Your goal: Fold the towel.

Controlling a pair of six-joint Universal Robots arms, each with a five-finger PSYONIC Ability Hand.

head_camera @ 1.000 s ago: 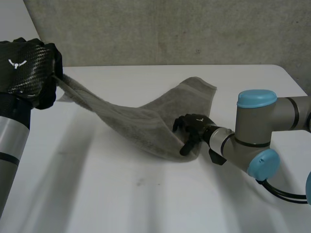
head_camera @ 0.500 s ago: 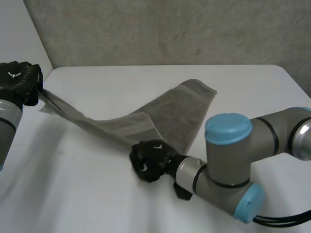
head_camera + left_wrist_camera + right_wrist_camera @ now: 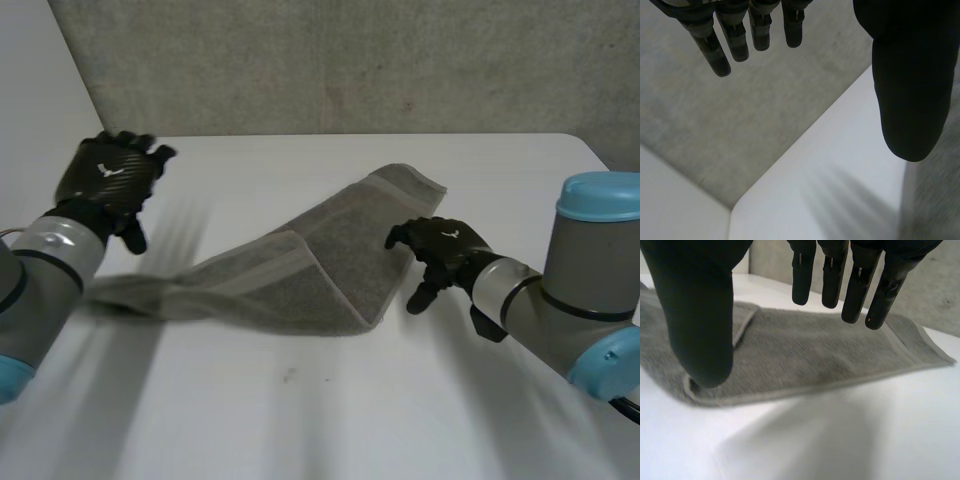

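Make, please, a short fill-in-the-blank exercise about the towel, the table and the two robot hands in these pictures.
1. The towel lying on the table is ___ in colour.
2. The table under it is ___.
3. The left robot hand and the right robot hand both have open fingers, and neither one holds the ___.
Missing words: grey; white; towel.

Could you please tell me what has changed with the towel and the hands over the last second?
The left hand let go of the towel and now hangs open; the raised end has dropped toward the table. The right hand, which had drawn the near edge leftward, came off it and pulled back to the right, open. The towel's far corner stayed where it was.
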